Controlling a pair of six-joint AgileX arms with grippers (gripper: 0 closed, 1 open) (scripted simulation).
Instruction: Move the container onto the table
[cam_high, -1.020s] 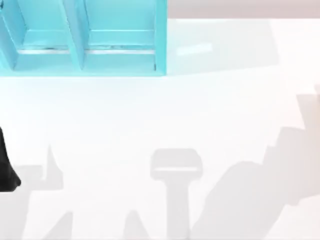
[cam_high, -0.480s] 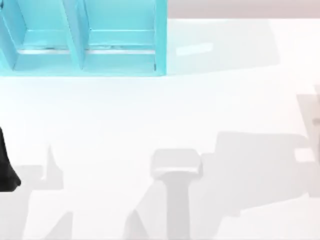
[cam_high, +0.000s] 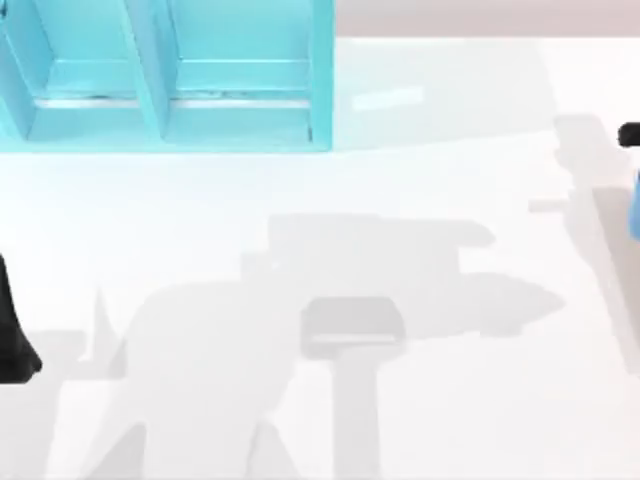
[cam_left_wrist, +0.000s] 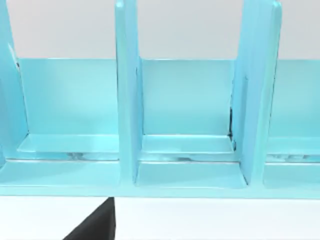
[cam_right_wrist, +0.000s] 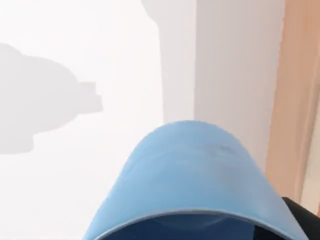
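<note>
— Blue container (cam_right_wrist: 192, 175) rides at the bench's (cam_high: 300, 200) right edge, close under my right wrist, seemingly carried; whether those fingers clamp it, I cannot tell.
— Carrying step, then. Next: lower it upright onto bare bench.

Overhead downward view, wrist views close

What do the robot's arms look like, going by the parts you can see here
Little of them shows. The left arm is a plain black, tapering shape at the top view's left edge. The right arm is a small rounded black part at the right edge. No cables or markings show.
</note>
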